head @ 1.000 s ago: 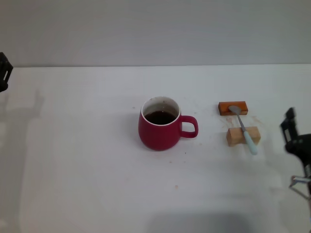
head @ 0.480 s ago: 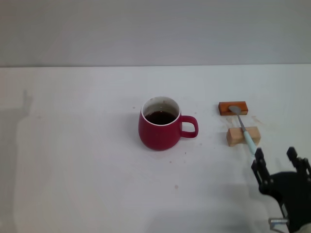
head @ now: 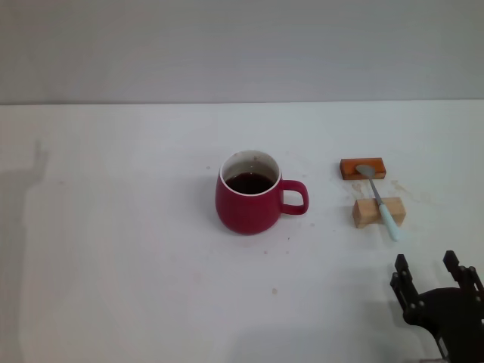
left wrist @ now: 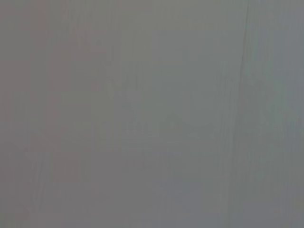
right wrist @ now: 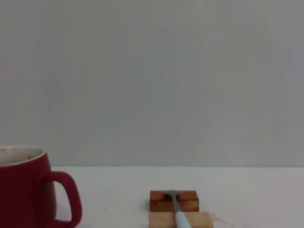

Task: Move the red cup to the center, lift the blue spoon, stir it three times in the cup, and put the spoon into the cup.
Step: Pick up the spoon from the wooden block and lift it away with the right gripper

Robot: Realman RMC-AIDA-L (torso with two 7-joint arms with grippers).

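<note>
Four things I count on the table (head: 113, 249): one cup (head: 246, 203), one spoon (head: 380, 202), one tan block (head: 367, 213) and one orange block (head: 350, 168). I see only one claw, the right claw (head: 436, 274), low at the near right corner of the head view. Its two fingers stand apart, open, and nothing is between them. The left claw is not in any view; its wrist camera gives me only a plain grey surface.

From the right claw, the spoon lies ahead and a little to the left, not touching it. The spoon bridges the two blocks: its metal bowl rests on the orange block, the farther one, and its blue handle crosses the tan block, with the handle tip pointing toward the claw. A strip of bare table lies between the claw and that tip.

The cup stands farther to the left of the claw, about the middle of the table, upright, with dark liquid inside. Its handle points toward the blocks, and there is a clear gap between the handle and the blocks.

In the right wrist view I see the cup (right wrist: 28, 190) at one side and the spoon (right wrist: 178, 211) on the blocks near the middle, straight ahead.

Left of the cup the table is wide and free up to the far edge by the wall (head: 242, 45).
</note>
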